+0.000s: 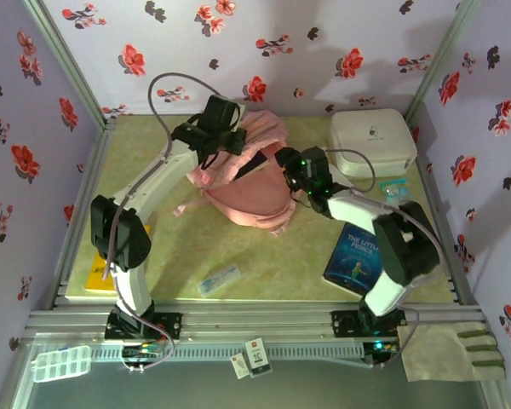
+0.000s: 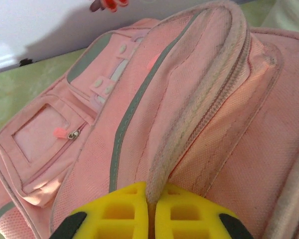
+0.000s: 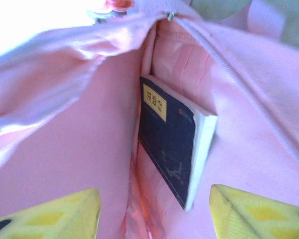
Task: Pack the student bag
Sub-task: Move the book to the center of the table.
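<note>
Lying around the student bag (image 1: pixel 255 200) on the green table (image 1: pixel 179 247), several loose things are seen. A white hard case (image 1: pixel 372 141) is set at the far right, with a small teal item (image 1: pixel 393 189) just in front of it. A blue book (image 1: pixel 355 256) is placed beside the right arm, a clear flat case (image 1: pixel 219 279) toward the near edge, and a yellow book (image 1: pixel 102 277) is partly hidden under the left arm.

The bag is found in the middle of the table, toward the far side, between the two arms. Its zip-edged rim is pinched by the left claw (image 2: pixel 150 211): the yellow fingers are clenched together on a fold of pink fabric, and the opening is held up by it. The paler front pockets are seen below that rim.

The right claw (image 3: pixel 154 214) is placed inside the opening, released, its fingers spread wide with nothing gripped. Just ahead of it a dark book (image 3: pixel 167 144) with a yellow label is stood on edge against the pink lining, so the way deeper is partly blocked. The book's lower corner is seen between the fingers. Whether it touches one cannot be told.
</note>
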Controlling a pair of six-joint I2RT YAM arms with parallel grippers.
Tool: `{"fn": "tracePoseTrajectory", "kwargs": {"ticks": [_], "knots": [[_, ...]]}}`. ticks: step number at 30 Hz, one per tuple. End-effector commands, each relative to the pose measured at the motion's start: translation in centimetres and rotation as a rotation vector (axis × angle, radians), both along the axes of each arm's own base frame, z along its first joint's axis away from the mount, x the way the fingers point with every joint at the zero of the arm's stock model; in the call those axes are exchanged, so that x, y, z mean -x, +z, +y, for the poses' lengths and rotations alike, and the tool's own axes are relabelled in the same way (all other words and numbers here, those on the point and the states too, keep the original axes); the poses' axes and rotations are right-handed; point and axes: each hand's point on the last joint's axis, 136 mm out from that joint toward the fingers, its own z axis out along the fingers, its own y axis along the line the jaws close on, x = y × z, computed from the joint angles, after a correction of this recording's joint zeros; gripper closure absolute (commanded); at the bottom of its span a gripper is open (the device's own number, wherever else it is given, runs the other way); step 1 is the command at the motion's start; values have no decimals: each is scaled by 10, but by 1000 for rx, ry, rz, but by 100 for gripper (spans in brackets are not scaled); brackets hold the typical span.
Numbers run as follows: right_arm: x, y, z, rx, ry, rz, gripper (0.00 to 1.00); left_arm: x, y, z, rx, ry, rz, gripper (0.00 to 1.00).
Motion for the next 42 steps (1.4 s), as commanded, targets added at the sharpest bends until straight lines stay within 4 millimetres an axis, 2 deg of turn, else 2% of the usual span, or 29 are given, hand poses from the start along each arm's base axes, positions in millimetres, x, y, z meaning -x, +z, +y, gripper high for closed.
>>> {"fn": "tracePoseTrajectory", "kwargs": {"ticks": [1,4,7,8,10,12,14,16,17,18,20,22,29,38,42], "knots": [[36,-26,-33,211,-18,90,38,-4,30,35,48,135,-92,100],[64,-34,-78,438,-84,151,32,7,12,54,40,176,-56,100],[86,-33,-121,627,-152,193,29,24,-3,67,38,190,-28,100],[90,-31,-136,679,-191,198,28,31,-6,68,45,186,-20,96],[100,-30,-154,726,-210,212,25,45,-12,67,82,165,12,55],[108,-35,-164,731,-195,242,24,55,-16,65,120,152,37,29],[117,-42,-173,739,-179,291,22,64,-18,62,149,129,57,15],[128,-54,-171,723,-88,353,14,69,-18,61,164,124,69,6],[130,-57,-168,723,-46,362,14,72,-18,60,168,109,75,3],[135,-62,-170,740,-28,395,11,74,-17,57,171,88,81,1],[144,-70,-177,778,-18,434,1,75,-16,56,179,80,85,0],[153,-79,-183,787,-22,475,1,75,-17,55,180,79,86,0],[177,-115,-184,764,5,570,1,76,-18,54,190,75,87,0],[183,-143,-161,629,51,622,1,80,-19,47,203,29,105,0],[182,-151,-137,526,107,633,2,81,-25,37,230,-6,135,0]]}}
